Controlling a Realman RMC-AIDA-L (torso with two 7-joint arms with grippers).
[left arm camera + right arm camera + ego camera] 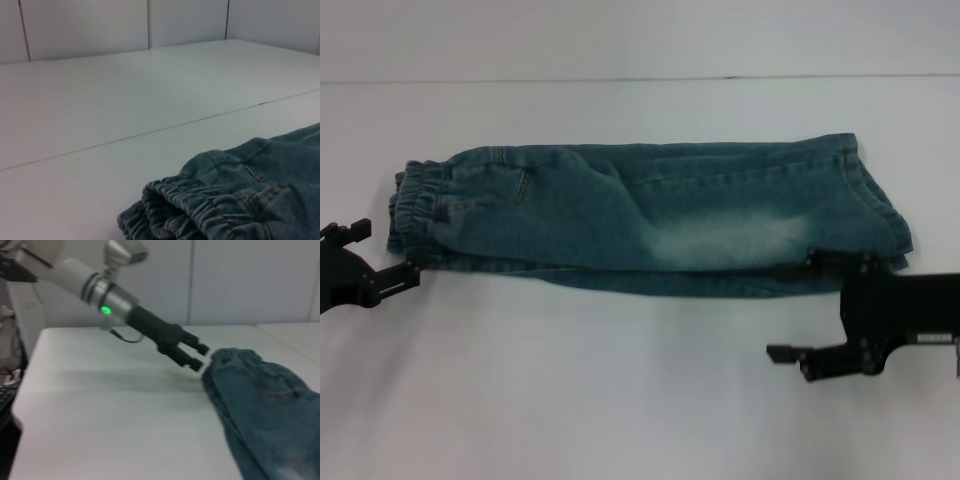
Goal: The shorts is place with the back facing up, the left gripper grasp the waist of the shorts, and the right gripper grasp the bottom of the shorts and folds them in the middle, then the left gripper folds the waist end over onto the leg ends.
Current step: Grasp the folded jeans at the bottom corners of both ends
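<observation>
The faded blue-green denim shorts lie on the white table, folded lengthwise into a long band. The ruffled elastic waist is at the left end and the hemmed leg ends at the right. My left gripper sits open just off the waist's near left corner, apart from the cloth. The right wrist view shows this left gripper beside the waist. The left wrist view shows the waist close up. My right gripper stands open at the shorts' near edge by the leg ends, its upper finger above the cloth.
A seam crosses the white table behind the shorts. The table's edge lies beyond the left arm, with dark clutter below it. Pale wall panels stand behind the table.
</observation>
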